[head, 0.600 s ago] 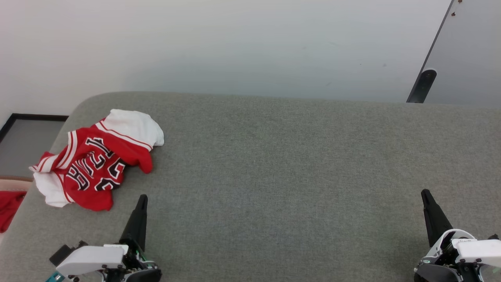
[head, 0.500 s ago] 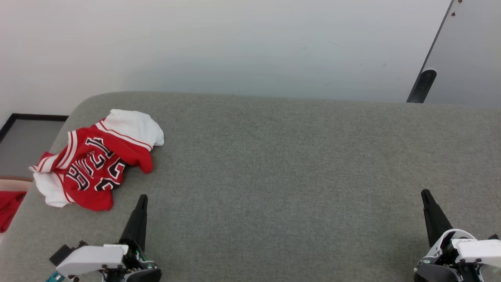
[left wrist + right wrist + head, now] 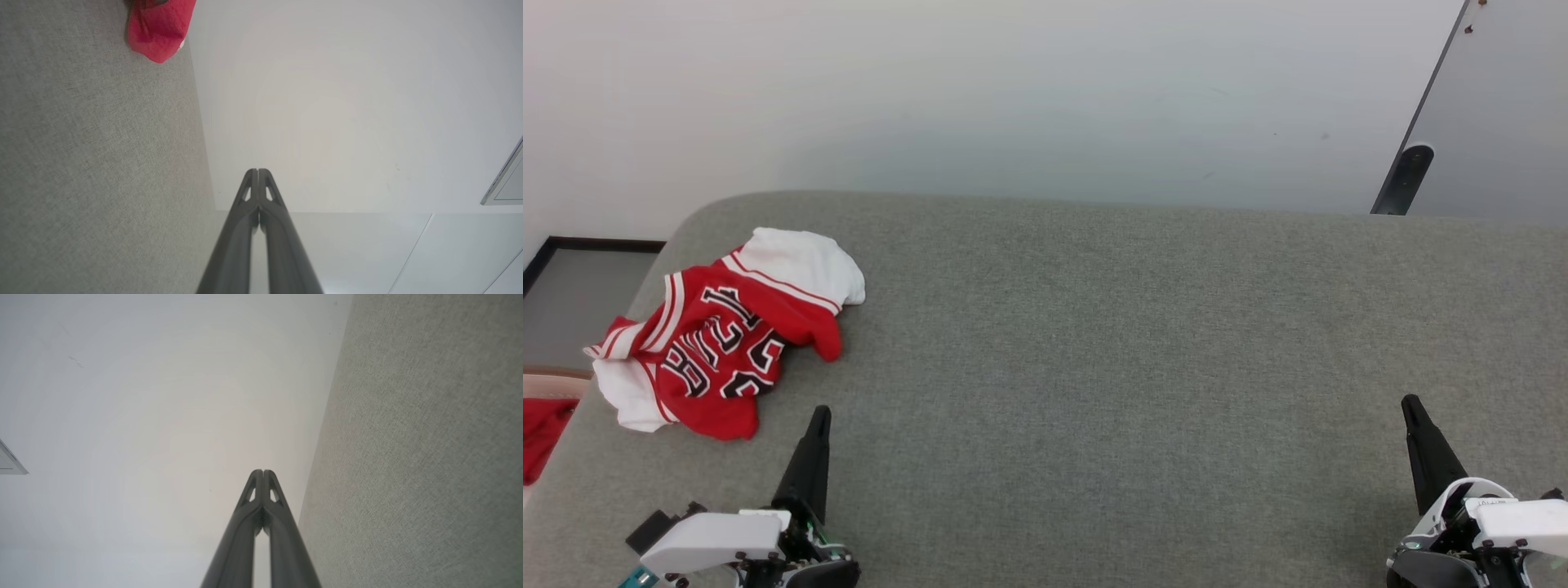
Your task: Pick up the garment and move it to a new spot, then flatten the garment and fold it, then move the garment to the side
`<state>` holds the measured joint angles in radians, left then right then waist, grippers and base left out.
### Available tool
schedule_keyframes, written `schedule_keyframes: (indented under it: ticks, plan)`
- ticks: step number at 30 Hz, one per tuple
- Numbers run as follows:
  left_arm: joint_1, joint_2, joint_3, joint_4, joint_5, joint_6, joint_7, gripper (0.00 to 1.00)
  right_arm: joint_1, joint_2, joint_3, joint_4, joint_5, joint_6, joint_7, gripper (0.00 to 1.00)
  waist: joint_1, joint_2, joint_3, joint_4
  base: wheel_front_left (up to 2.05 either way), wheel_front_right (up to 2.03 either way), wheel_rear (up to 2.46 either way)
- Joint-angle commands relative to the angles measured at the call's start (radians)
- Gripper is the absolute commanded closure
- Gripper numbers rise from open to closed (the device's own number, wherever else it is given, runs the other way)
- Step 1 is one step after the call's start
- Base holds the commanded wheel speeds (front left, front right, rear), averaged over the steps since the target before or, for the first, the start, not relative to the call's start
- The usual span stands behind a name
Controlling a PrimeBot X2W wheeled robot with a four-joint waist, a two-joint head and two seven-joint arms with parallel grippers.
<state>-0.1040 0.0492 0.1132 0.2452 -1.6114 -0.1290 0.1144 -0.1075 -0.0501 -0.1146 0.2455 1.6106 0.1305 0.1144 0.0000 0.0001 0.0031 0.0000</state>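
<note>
The garment (image 3: pixel 727 335), a red jersey with white panels, striped trim and black white-outlined letters, lies crumpled at the far left of the grey surface (image 3: pixel 1094 343). A red corner of the garment (image 3: pixel 159 28) shows at the top of the left wrist view. My left gripper (image 3: pixel 820 415) is shut and empty, just right of and nearer than the garment, apart from it. In the left wrist view its tips (image 3: pixel 258 171) meet. My right gripper (image 3: pixel 1409 404) is shut and empty at the lower right; its tips (image 3: pixel 262 472) are pressed together.
A plain red cloth (image 3: pixel 541 445) lies in a pale container beyond the surface's left edge. A pale wall (image 3: pixel 1013 90) rises behind the surface's far edge. A dark-framed panel (image 3: pixel 572 294) stands at the left, and a grey panel with a black handle (image 3: pixel 1405 180) at the upper right.
</note>
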Motion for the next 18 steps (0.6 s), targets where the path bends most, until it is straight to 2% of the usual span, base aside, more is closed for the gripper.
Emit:
schedule_keyframes:
  ticks: [1, 18]
  plan:
    - [-0.010, 0.000, 0.002, 0.001, -0.003, -0.004, 0.002, 1.00, -0.002, 0.003, 0.002, -0.001, 0.005, 0.000, -0.001, 1.00, 0.0000, -0.0001, 0.000, 0.000, 0.00, 0.00, 0.00]
    - [-0.010, 0.000, 0.002, 0.001, -0.003, -0.004, 0.002, 1.00, -0.002, 0.003, 0.002, -0.001, 0.005, 0.000, -0.001, 1.00, 0.0000, -0.0001, 0.000, 0.000, 0.00, 0.00, 0.00]
